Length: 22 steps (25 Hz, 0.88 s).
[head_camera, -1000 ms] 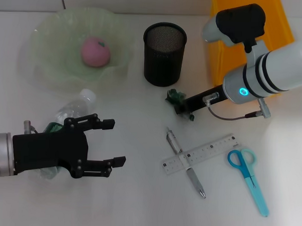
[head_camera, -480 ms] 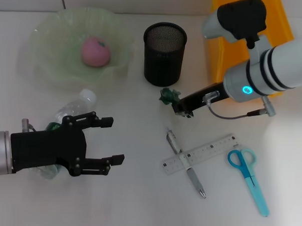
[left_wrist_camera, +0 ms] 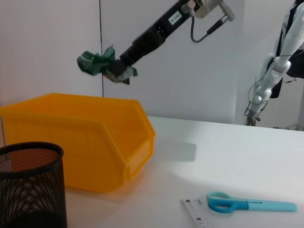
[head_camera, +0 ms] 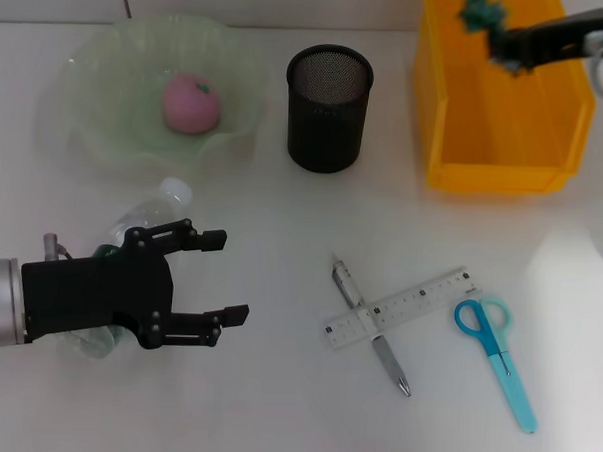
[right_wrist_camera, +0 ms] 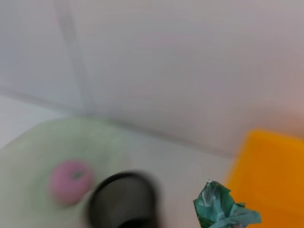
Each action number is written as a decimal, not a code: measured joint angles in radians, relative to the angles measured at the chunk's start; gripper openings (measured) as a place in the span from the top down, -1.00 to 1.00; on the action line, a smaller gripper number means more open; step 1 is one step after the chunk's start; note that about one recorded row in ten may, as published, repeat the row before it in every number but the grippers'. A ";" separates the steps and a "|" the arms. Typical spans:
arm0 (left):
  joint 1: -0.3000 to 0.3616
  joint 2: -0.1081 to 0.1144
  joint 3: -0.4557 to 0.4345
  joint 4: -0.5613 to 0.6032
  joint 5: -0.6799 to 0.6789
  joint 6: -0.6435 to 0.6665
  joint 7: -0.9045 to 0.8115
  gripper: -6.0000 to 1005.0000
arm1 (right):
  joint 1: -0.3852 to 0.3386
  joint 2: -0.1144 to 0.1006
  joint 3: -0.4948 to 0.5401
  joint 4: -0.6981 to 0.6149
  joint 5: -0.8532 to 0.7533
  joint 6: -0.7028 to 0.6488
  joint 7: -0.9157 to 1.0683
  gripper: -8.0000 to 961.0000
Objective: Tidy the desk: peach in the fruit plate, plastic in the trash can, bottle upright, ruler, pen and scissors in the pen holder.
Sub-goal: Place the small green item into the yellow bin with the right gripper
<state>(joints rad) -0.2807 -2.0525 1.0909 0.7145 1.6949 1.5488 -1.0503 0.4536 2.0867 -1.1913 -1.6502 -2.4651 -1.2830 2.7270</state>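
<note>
1. Your right gripper (head_camera: 502, 40) pinches the crumpled green plastic scrap (head_camera: 480, 10), held above the orange plastic bin (head_camera: 494, 177).
2. Your left gripper (head_camera: 215, 279) hangs spread wide over the lying clear plastic bottle (head_camera: 147, 217).

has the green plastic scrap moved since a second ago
Yes. The right gripper has carried the green plastic from beside the pen holder up over the orange bin.
</note>
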 joint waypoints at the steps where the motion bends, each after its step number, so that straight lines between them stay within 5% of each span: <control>1: 0.000 -0.001 0.000 0.000 0.000 -0.003 0.000 -0.73 | 0.000 0.000 0.000 0.000 0.000 0.000 0.000 0.69; 5: 0.001 -0.003 -0.012 0.000 0.001 0.003 0.000 -0.73 | 0.029 -0.006 0.151 0.092 0.002 0.047 -0.076 0.70; 15: -0.003 -0.005 -0.016 0.000 0.002 0.002 0.000 -0.73 | 0.110 -0.008 0.157 0.324 0.022 0.131 -0.149 0.70; 22: -0.003 -0.007 -0.045 0.000 -0.001 0.005 -0.001 -0.72 | 0.097 -0.007 0.158 0.287 0.029 0.125 -0.148 0.34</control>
<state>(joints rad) -0.2839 -2.0596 1.0464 0.7149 1.6942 1.5536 -1.0508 0.5502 2.0802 -1.0337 -1.3627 -2.4365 -1.1585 2.5786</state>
